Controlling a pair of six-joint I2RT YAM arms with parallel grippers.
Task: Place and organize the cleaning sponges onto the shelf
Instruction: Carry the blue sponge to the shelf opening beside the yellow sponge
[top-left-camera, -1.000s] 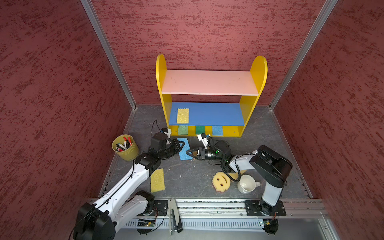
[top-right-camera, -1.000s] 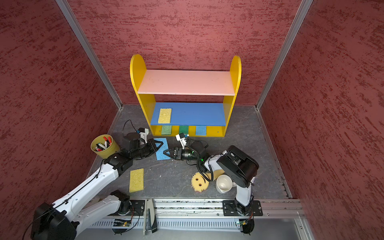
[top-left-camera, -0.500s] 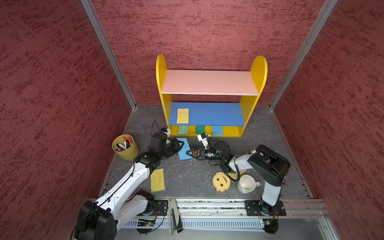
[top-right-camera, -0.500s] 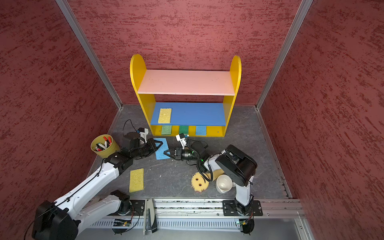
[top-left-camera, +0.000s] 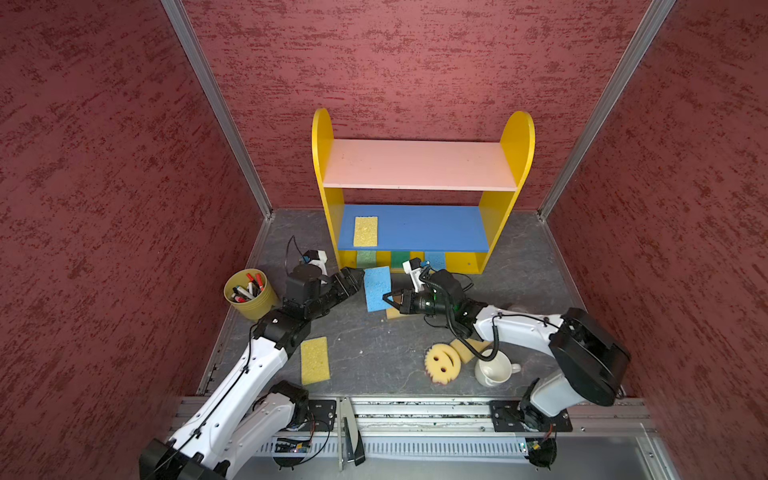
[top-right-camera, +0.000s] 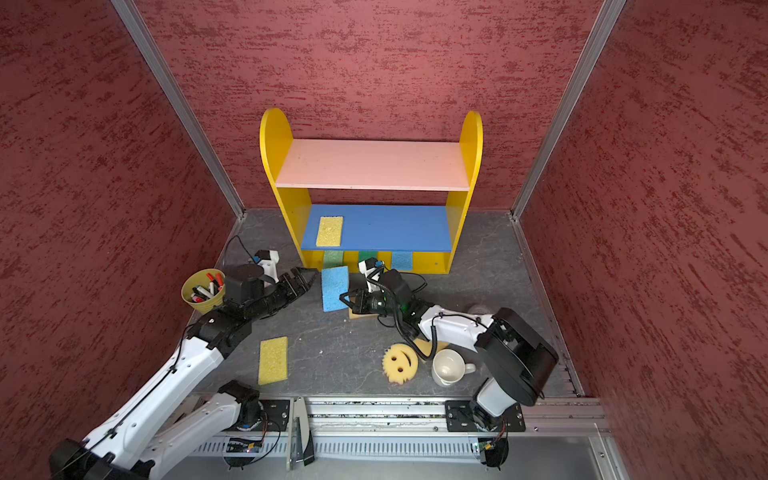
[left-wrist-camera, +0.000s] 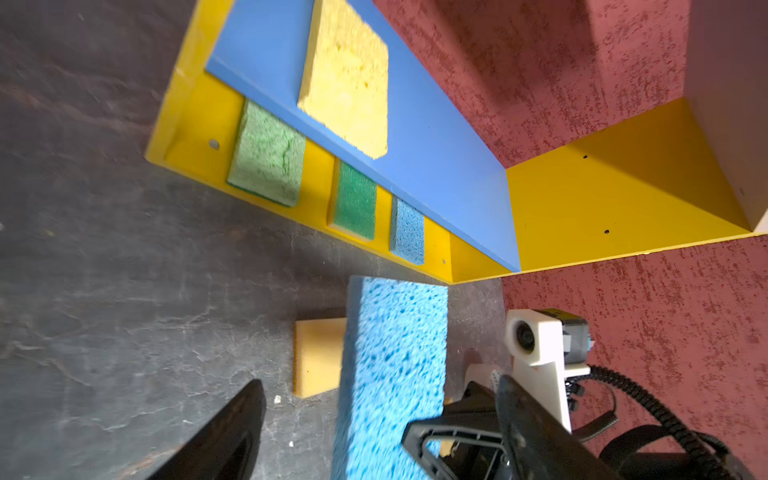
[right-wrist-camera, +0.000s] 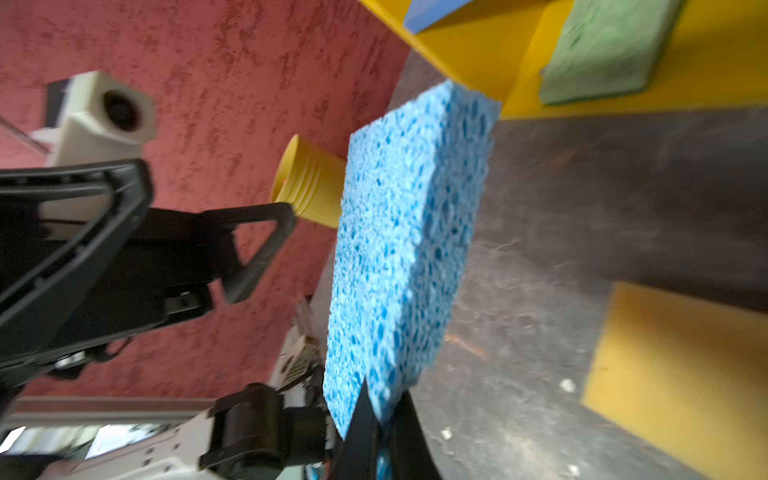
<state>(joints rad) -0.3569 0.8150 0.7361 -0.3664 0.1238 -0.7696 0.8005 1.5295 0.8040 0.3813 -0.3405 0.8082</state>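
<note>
A light blue sponge (top-left-camera: 377, 289) hangs above the floor in front of the shelf (top-left-camera: 419, 164). My right gripper (top-left-camera: 388, 297) is shut on its lower corner (right-wrist-camera: 380, 409). My left gripper (top-left-camera: 355, 277) stands open at the sponge's other edge, with its fingers (left-wrist-camera: 232, 436) spread on either side and not touching it. A yellow sponge (top-left-camera: 365, 231) lies on the blue middle board. Two green sponges (top-left-camera: 366, 259) and a blue sponge (top-left-camera: 434, 259) sit on the yellow base. On the floor lie a yellow sponge (top-left-camera: 315, 359), a smiley sponge (top-left-camera: 443, 362) and a tan sponge (left-wrist-camera: 318, 357).
A yellow cup of markers (top-left-camera: 249, 293) stands to the left of my left arm. A white mug (top-left-camera: 492, 369) sits by the smiley sponge, beside a tan sponge (top-left-camera: 467, 347) partly under the right arm's cable. Red walls close in three sides.
My left gripper has opened and let go of the light blue sponge. My right gripper has shut on the sponge's corner. Both arms stayed nearly in place.
</note>
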